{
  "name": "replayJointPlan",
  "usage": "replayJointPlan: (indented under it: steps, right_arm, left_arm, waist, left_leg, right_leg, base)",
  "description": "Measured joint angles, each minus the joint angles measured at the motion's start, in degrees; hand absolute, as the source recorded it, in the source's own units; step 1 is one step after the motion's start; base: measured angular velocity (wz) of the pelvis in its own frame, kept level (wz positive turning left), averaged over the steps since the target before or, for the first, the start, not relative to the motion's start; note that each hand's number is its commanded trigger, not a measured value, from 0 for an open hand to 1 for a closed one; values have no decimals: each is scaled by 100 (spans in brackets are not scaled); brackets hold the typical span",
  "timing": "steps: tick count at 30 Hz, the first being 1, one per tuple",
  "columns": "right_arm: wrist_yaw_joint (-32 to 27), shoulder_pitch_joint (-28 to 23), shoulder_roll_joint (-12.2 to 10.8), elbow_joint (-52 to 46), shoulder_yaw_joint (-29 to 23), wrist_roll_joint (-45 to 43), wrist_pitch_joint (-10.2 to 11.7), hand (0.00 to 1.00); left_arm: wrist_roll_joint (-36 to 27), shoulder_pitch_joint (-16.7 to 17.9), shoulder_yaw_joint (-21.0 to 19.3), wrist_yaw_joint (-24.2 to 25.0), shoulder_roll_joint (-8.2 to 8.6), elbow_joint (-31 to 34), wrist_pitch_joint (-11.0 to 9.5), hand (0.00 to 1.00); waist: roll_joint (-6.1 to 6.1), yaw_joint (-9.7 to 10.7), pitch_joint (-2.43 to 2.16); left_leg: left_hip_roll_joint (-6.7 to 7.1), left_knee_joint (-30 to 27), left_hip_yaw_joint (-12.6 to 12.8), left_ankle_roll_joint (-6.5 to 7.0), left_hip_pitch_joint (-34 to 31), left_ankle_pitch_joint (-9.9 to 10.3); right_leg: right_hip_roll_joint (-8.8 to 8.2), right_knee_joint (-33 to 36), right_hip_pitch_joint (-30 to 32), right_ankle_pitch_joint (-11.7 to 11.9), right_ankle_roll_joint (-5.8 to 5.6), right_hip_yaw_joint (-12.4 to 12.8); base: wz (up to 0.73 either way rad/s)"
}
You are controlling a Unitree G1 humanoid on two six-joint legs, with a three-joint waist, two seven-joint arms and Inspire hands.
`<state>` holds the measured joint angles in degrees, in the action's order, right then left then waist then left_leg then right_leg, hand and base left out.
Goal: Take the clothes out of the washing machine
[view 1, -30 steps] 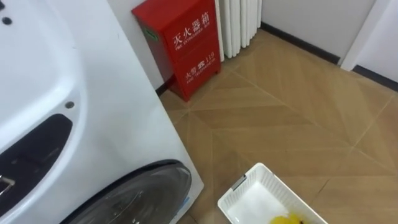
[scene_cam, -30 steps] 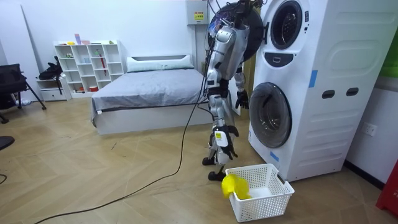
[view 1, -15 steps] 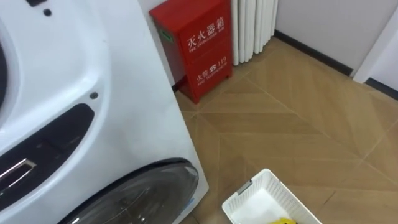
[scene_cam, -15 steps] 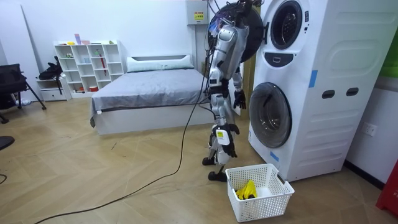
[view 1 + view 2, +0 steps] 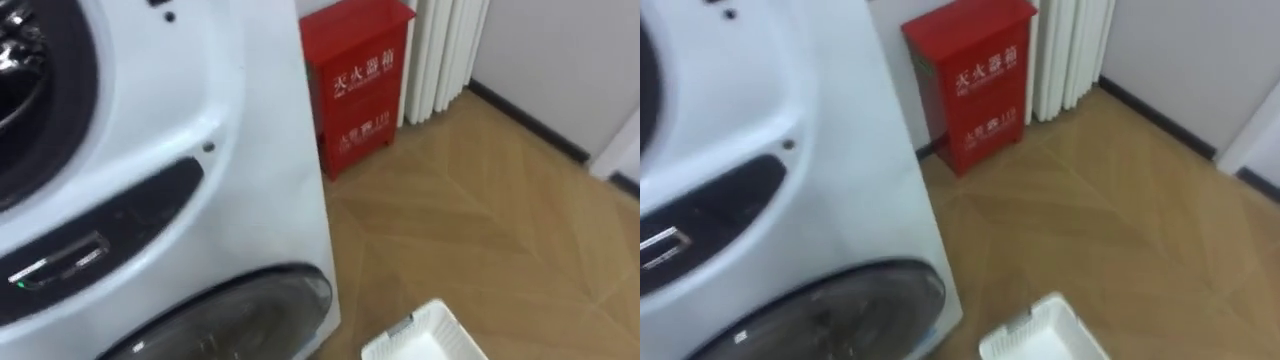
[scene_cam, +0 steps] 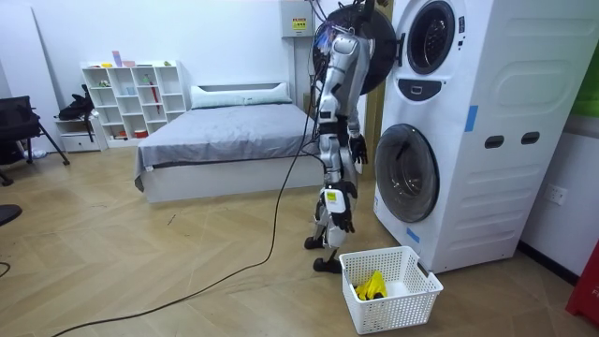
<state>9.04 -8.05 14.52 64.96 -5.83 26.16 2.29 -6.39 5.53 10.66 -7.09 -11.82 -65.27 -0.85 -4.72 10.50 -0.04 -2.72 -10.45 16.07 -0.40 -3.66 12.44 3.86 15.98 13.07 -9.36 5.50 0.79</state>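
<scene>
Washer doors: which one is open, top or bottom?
The top door stands swung out to the room view's left, baring its drum opening. The bottom door sits flush against the machine's front, shut.

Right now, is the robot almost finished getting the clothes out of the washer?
Partly. Done: a yellow cloth lies in the white basket on the floor. In hand: the robot stands by the washer, whose top door is open; its left hand hangs low, with no cloth seen in it. Left: I can't see far into the drum, so more clothes may wait there.
</scene>
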Motion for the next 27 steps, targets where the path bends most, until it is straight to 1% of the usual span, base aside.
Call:
replayJointPlan:
  steps: [2, 3, 4, 5, 6, 7, 8, 9, 10, 11, 12, 13, 14, 16, 18, 20, 21, 22, 23, 24, 26, 27]
  right_arm:
    - [121, -48, -45, 76, 9, -150, -51, 0]
    - [152, -46, -56, 130, 13, -177, -64, 0]
    - [169, -48, -97, 214, 15, -181, -100, 0]
    - [173, -42, -147, 291, 15, -201, -126, 0]
    - [175, -44, -186, 328, 15, -203, -126, 0]
    - [165, -56, -273, 394, 24, -195, -129, 0]
    - [159, -61, -356, 406, 43, -201, -162, 0]
    - [155, -59, -387, 417, 76, -201, -174, 0]
    - [148, -52, -424, 437, 180, -203, -209, 0]
    - [134, -29, -452, 445, 240, -284, -248, 0]
    - [110, -28, -463, 460, 237, -328, -251, 0]
    - [47, 10, -463, 544, 238, -413, -259, 0]
    - [-16, 35, -471, 628, 239, -454, -285, 0]
    - [-72, 22, -502, 632, 238, -497, -315, 0]
    - [-116, 18, -511, 610, 238, -584, -351, 0]
    - [-250, 28, -562, 583, 239, -758, -362, 0]
    - [-284, 39, -573, 582, 241, -789, -363, 0]
    - [-341, 53, -586, 582, 281, -853, -366, 0]
    - [-411, 67, -590, 583, 378, -899, -371, 0]
    - [-441, 83, -588, 584, 439, -903, -373, 0]
    - [-521, 163, -588, 592, 631, -902, -418, 0]
    - [-534, 180, -586, 599, 690, -905, -435, 0]
  left_arm:
    - [204, 136, -130, -2, 5, 30, 8, 0]
    - [249, 154, -148, -8, 5, 30, 11, 0]
    - [339, 163, -154, -23, 4, 28, 17, 0]
    - [450, 171, -181, -28, 11, 29, 27, 0]
    - [499, 173, -216, -37, 19, 37, 37, 0]
    - [598, 169, -330, -111, 49, 59, 46, 0]
    - [671, 168, -435, -177, 87, 84, 49, 0]
    - [694, 168, -449, -211, 108, 86, 54, 0]
    - [708, 177, -460, -258, 151, 87, 60, 0]
    - [767, 193, -533, -279, 196, 88, 76, 0]
    - [854, 196, -573, -290, 219, 92, 92, 0]
    - [954, 220, -629, -339, 243, 121, 114, 0]
    - [1027, 249, -714, -365, 242, 132, 122, 0]
    - [1109, 320, -925, -408, 241, 162, 128, 0]
    - [1124, 383, -1083, -509, 245, 162, 169, 0]
    - [1329, 505, -1246, -641, 246, 170, 216, 0]
    - [1355, 542, -1268, -671, 246, 176, 222, 0]
    - [1365, 598, -1271, -755, 248, 177, 262, 0]
    - [1373, 643, -1271, -834, 250, 182, 323, 0]
    - [1384, 657, -1271, -873, 253, 183, 347, 0]
    - [1520, 677, -1270, -1007, 273, 193, 427, 0]
    - [1554, 671, -1270, -1019, 279, 199, 450, 0]
  waist:
    - [57, 0, 35]
    - [74, -6, 42]
    - [126, -16, 61]
    - [176, -34, 62]
    - [194, -51, 56]
    - [255, -150, 21]
    - [320, -249, 20]
    - [341, -291, 14]
    - [375, -324, -9]
    - [386, -405, -5]
    - [393, -445, -5]
    - [415, -473, 7]
    - [455, -490, 19]
    - [478, -575, 28]
    - [511, -621, 25]
    - [557, -658, 21]
    - [568, -673, 22]
    - [594, -719, 38]
    - [605, -764, 43]
    - [615, -782, 42]
    - [646, -795, 59]
    - [653, -799, 60]
  left_leg:
    - [-2, 97, -58, -1, 218, 0]
    - [-2, 107, -73, -1, 263, 0]
    - [0, 110, -107, -1, 346, 1]
    - [2, 111, -153, -1, 409, 0]
    - [3, 112, -189, -1, 441, 0]
    - [4, 112, -225, 0, 475, 1]
    - [4, 113, -250, 0, 528, 1]
    - [4, 113, -272, 0, 550, 1]
    - [11, 114, -344, 0, 581, 2]
    - [20, 122, -438, -1, 627, 2]
    - [23, 128, -450, -1, 657, 2]
    - [30, 134, -482, -1, 718, 2]
    - [37, 147, -544, -1, 765, 2]
    - [35, 187, -558, -1, 844, 2]
    - [37, 186, -597, -1, 849, 2]
    - [40, 187, -609, -1, 858, 2]
    - [39, 187, -611, -1, 871, 2]
    - [41, 187, -632, -1, 909, 2]
    - [45, 187, -691, -2, 932, 2]
    - [45, 187, -694, -2, 932, 3]
    - [43, 185, -703, -2, 937, 3]
    - [44, 182, -716, -2, 941, 3]
  right_leg:
    - [6, -139, -253, 1, -1, -80]
    - [2, -155, -339, 1, -2, -104]
    - [-7, -236, -478, 2, -3, -132]
    - [-20, -296, -596, 2, -5, -209]
    - [-25, -353, -638, 5, -8, -252]
    - [-23, -432, -696, 5, -8, -265]
    - [-22, -454, -760, 7, -10, -273]
    - [-22, -465, -805, 10, -12, -276]
    - [-26, -535, -870, 13, -15, -287]
    - [-37, -555, -969, 19, -20, -341]
    - [-38, -578, -1021, 19, -20, -347]
    - [-51, -641, -1114, 20, -22, -405]
    - [-57, -676, -1202, 13, -31, -437]
    - [-52, -746, -1305, 9, -29, -479]
    - [-61, -778, -1353, 3, -31, -546]
    - [-67, -818, -1431, 3, -31, -592]
    - [-67, -819, -1446, 3, -31, -589]
    - [-65, -824, -1490, 3, -31, -584]
    - [-66, -831, -1520, 1, -33, -585]
    - [-65, -831, -1522, 1, -34, -585]
    - [-64, -827, -1535, 2, -33, -613]
    - [-64, -827, -1544, 2, -33, -619]
  base:
    - [12]
    - [21]
    - [26]
    - [29]
    - [24]
    - [13]
    - [6]
    - [5]
    - [14]
    - [15]
    - [20]
    - [23]
    - [26]
    - [19]
    - [18]
    - [16]
    - [0]
    - [0]
    - [0]
    - [4]
    - [8]
    - [8]
